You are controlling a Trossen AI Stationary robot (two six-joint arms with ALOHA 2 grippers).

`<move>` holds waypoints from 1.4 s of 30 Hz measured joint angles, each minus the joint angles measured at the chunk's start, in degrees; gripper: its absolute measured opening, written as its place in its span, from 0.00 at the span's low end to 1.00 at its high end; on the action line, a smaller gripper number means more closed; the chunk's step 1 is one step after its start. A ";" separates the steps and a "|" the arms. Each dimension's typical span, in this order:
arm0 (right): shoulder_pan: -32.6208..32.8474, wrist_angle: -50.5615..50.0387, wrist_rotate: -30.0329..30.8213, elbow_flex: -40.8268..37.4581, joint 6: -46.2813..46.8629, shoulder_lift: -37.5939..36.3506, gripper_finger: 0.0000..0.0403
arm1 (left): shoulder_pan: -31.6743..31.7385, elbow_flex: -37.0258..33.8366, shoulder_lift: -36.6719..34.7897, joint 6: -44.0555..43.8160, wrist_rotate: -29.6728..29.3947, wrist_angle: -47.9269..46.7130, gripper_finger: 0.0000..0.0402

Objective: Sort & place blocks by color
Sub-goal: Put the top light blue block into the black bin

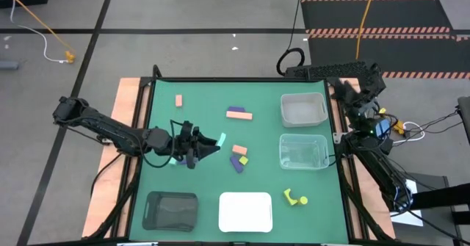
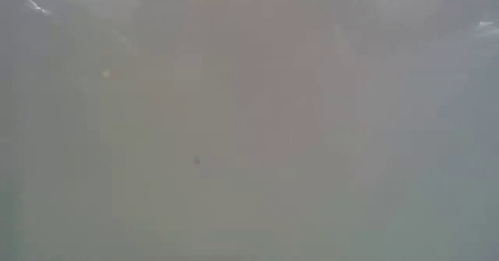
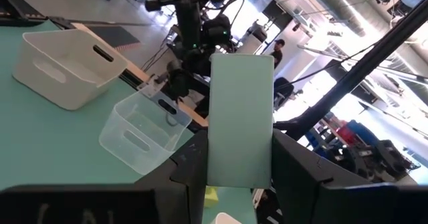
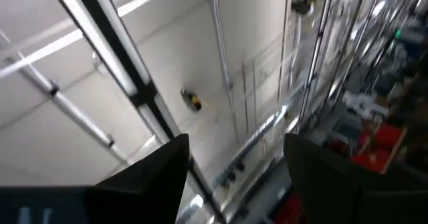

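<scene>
Green felt covers my table point(image 1: 198, 180), with four trays along its right and near edges: white tub point(image 1: 303, 109), clear tub point(image 1: 303, 150), white tray point(image 1: 245, 211), black tray point(image 1: 170, 210). My left gripper point(image 1: 213, 145) pinches a mint block point(image 3: 241, 120) above the table's left-middle, lifted for carrying, I judge. My right gripper point(image 4: 234, 164) moves at the right edge, fingers apart, empty. Other blocks point(image 1: 239, 114) lie mid-table. The low view shows only blank grey.
</scene>
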 joint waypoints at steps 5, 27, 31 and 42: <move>0.02 -7.19 -12.73 5.32 0.61 0.19 0.58 | 0.39 0.00 -0.02 -0.13 0.01 0.23 0.32; 0.02 -22.75 -24.24 26.98 -11.31 17.17 0.58 | 7.87 1.96 0.00 -9.32 9.81 3.05 0.32; 0.12 -22.14 -26.02 26.98 -11.58 20.97 0.58 | 7.17 6.93 1.24 -11.86 18.28 -3.06 0.32; 6.96 -21.78 -26.74 27.05 -15.75 29.08 0.58 | 4.90 20.21 3.46 -22.99 37.71 -48.00 0.32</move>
